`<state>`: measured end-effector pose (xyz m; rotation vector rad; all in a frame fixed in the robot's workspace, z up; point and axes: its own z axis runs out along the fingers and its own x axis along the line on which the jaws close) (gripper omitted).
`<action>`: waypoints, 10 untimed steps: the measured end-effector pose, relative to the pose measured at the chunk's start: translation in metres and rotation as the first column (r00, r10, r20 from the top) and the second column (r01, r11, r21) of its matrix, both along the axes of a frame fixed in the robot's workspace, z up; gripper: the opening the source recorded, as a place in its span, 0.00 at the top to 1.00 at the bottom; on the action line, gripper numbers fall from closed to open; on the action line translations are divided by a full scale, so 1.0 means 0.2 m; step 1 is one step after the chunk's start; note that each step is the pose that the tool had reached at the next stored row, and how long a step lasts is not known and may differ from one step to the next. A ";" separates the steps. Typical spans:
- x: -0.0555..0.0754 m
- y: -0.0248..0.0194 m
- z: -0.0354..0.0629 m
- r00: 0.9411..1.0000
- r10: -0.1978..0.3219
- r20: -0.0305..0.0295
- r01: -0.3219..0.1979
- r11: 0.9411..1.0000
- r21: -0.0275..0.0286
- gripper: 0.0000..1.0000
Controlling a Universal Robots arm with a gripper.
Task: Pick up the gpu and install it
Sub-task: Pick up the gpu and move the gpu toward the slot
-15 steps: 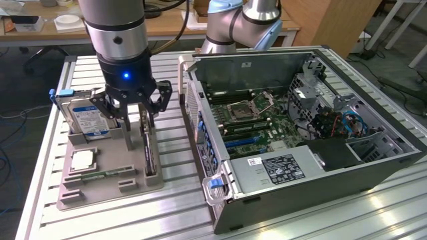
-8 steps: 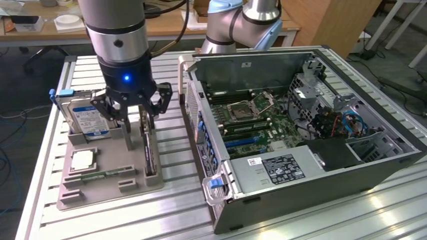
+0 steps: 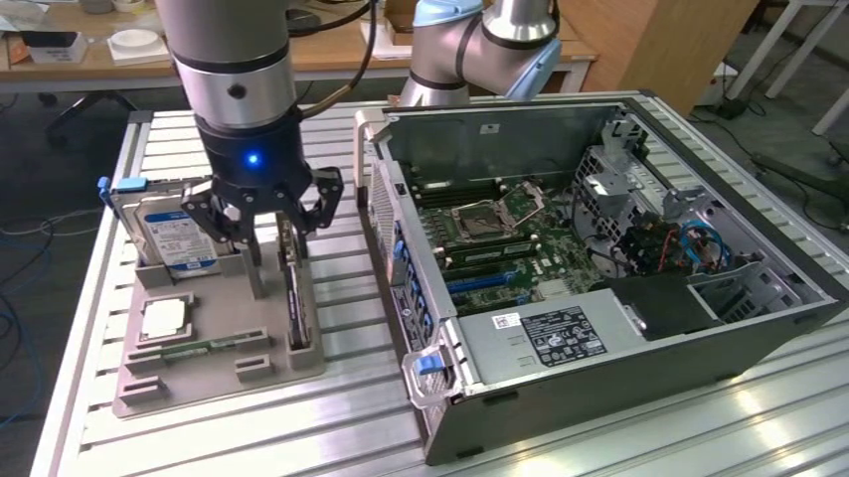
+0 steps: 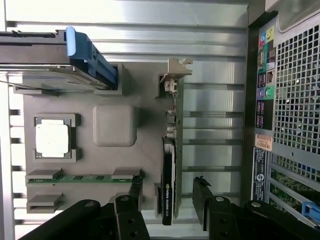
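While the gpu (image 3: 294, 298) stands upright at the gray tray's (image 3: 199, 376) edge, the gripper (image 3: 272, 235) straddles it, jaws spread wide.

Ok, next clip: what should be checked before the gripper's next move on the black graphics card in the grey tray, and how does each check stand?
1. Gripper open: ok.
2. Thin black gpu card with a silver bracket standing on edge in its slot of the grey moulded holder tray: ok.
3. One of the fingers on each side of the card: ok.
4. Gap visible between fingers and card on both sides: ok.
5. Black computer case lying with its side open and green motherboard exposed: ok.
6. Free expansion slot for the card: cannot tell.
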<state>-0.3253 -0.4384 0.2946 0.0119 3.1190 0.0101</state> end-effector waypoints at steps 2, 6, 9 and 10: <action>0.00 0.000 -0.005 1.000 0.000 0.000 0.000 1.000 0.000 0.47; 0.01 0.000 -0.015 1.000 0.000 0.000 0.000 1.000 0.000 0.47; 0.01 0.000 -0.024 1.000 0.000 0.000 0.000 1.000 0.000 0.47; 0.01 0.000 -0.027 1.000 0.000 0.000 0.000 1.000 0.000 0.47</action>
